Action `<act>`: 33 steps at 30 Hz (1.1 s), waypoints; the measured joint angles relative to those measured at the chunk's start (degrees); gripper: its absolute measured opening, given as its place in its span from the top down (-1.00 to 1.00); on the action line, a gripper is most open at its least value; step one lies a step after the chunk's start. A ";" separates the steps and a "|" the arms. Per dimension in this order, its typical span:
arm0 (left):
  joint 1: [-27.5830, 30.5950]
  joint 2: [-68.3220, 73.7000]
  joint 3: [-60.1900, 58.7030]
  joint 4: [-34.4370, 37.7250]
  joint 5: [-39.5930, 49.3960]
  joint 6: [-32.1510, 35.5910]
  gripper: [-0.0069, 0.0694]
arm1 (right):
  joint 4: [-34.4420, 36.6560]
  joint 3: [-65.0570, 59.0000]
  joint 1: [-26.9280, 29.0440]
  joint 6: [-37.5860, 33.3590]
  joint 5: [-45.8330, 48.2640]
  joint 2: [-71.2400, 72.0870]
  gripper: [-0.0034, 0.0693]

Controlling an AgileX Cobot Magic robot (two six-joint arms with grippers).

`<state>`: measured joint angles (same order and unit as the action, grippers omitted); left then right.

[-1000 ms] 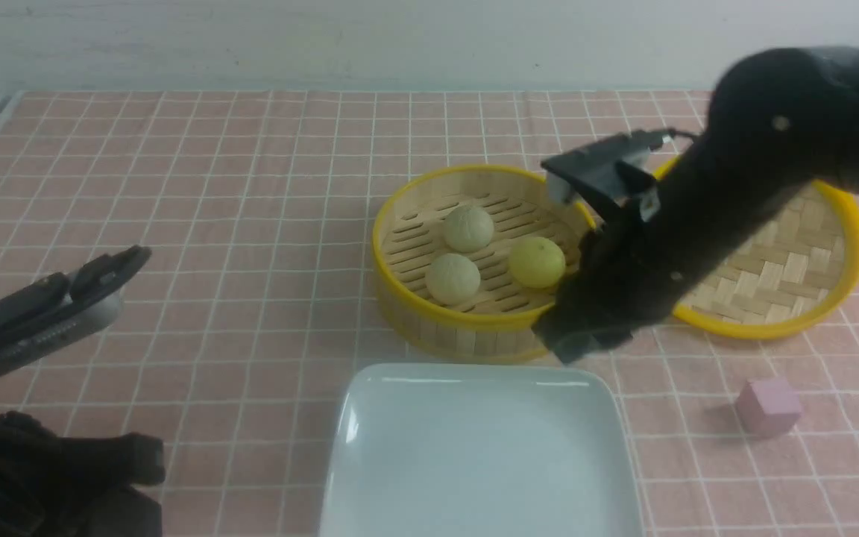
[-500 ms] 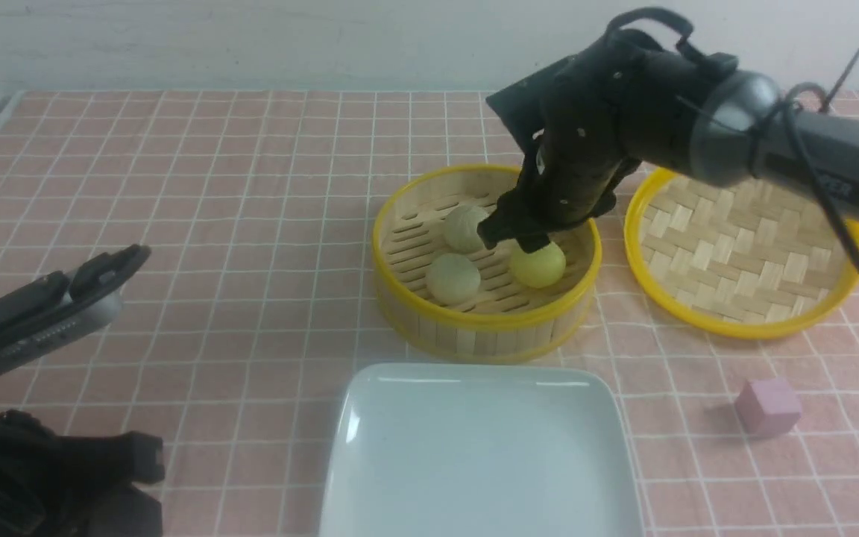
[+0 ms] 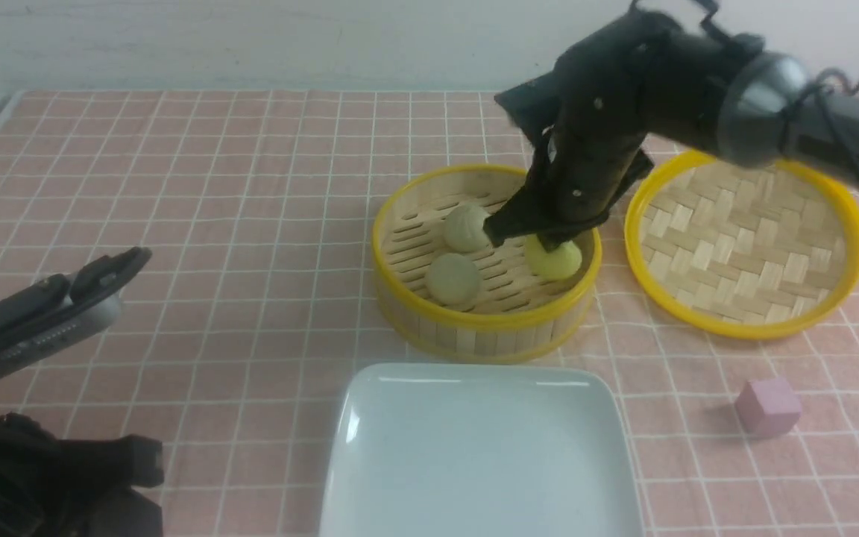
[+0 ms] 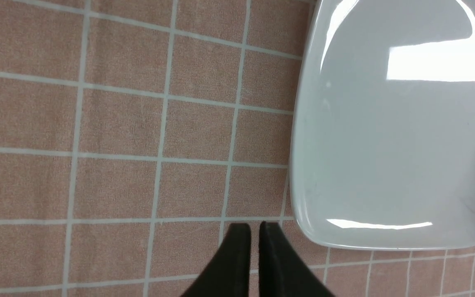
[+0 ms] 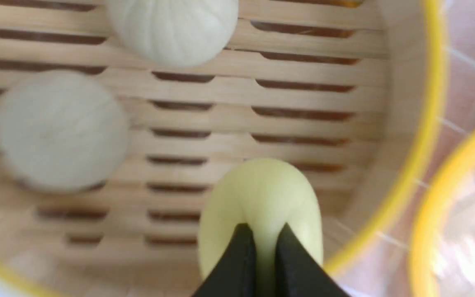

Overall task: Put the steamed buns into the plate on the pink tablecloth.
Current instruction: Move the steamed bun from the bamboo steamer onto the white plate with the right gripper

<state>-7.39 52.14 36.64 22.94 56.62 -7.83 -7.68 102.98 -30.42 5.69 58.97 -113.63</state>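
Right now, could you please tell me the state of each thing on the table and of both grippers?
Steamer basket: uncovered.
Lid: off, lying on the cloth.
Yellow-green bun: pinched in the right jaws, inside the basket.
Rear pale bun: loose in the basket.
Front pale bun: loose in the basket.
Plate: empty.
Pink cube: resting on the cloth.
Right gripper: shut on the yellow-green bun.
Left gripper: shut, holding nothing.

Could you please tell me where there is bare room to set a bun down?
The plate is bare. Open tablecloth lies left of the steamer basket, and between the plate and the pink cube. Crowded: the basket, with two pale buns and the right end effector gripping the yellow-green bun.
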 joint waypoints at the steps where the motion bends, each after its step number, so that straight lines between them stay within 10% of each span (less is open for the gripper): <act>1: 0.00 0.00 0.00 0.00 0.06 0.00 0.66 | 0.37 0.00 0.00 -0.67 2.19 2.89 0.89; 11: 0.00 0.00 0.00 -0.06 0.36 0.00 0.63 | 15.06 -10.87 -0.75 -1.15 11.97 18.99 0.88; 18: 0.00 0.00 0.00 -0.25 0.36 0.00 0.61 | 18.45 -28.08 -3.61 -1.24 -1.87 16.67 0.83; 26: 0.00 0.00 0.00 -0.27 0.13 0.00 0.59 | 18.57 -34.00 -3.97 -1.24 -16.32 10.52 0.21; 33: 0.00 0.00 0.00 -0.58 -0.22 0.00 0.56 | 17.17 -30.79 -3.97 -1.78 -9.73 15.92 -0.16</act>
<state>-7.39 52.14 36.64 22.36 56.41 -7.83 9.48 72.19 -34.39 3.91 49.24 -97.72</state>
